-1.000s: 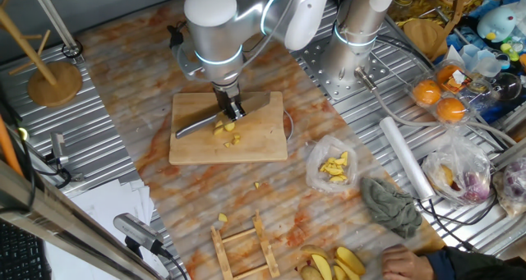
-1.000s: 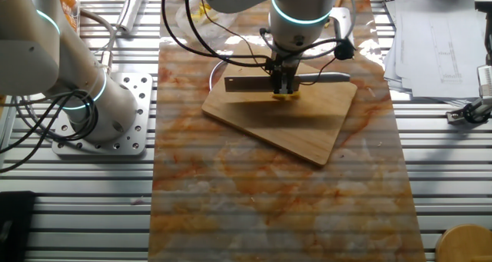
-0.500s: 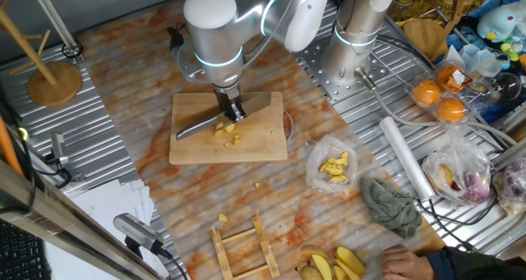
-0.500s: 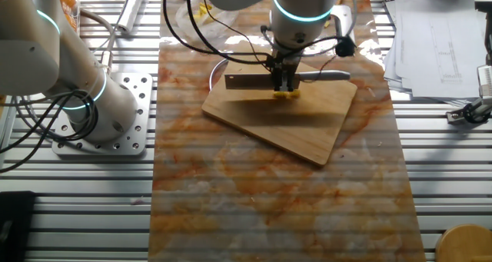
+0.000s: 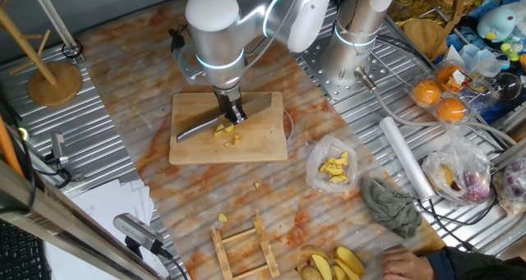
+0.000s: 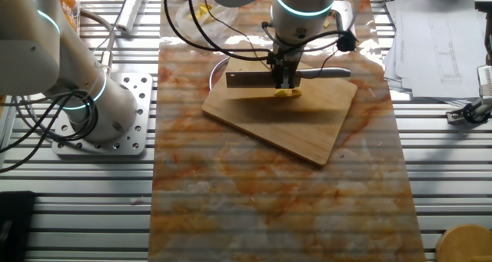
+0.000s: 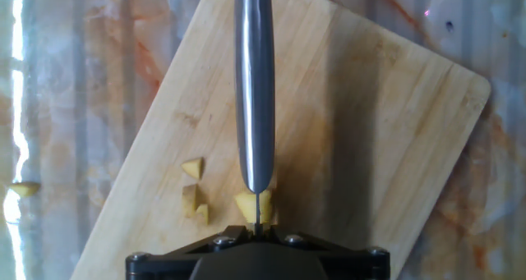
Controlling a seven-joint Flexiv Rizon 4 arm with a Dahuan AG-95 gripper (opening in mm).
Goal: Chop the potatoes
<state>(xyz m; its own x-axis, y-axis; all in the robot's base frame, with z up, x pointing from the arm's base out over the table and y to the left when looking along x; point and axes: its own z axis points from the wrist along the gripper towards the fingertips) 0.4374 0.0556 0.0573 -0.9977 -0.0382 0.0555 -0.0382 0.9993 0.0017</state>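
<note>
One fixed view: pincer [image 5: 234,116] pinching knife [image 5: 197,129] over wooden cutting board [image 5: 261,145] on table [image 5: 148,83]; potatoes [image 5: 227,131] as small chunks mid-board.
Other fixed view: blade edge-down, level, just above yellow chunks.
Hand view: knife spine straight ahead; chunks left of and under blade.

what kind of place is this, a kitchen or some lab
Most likely a robotics lab bench dressed up as a kitchen counter. The arm's base is bolted to a ribbed metal table with loose cables, while a wooden cutting board with potato chunks lies on a marble-patterned sheet.
</note>
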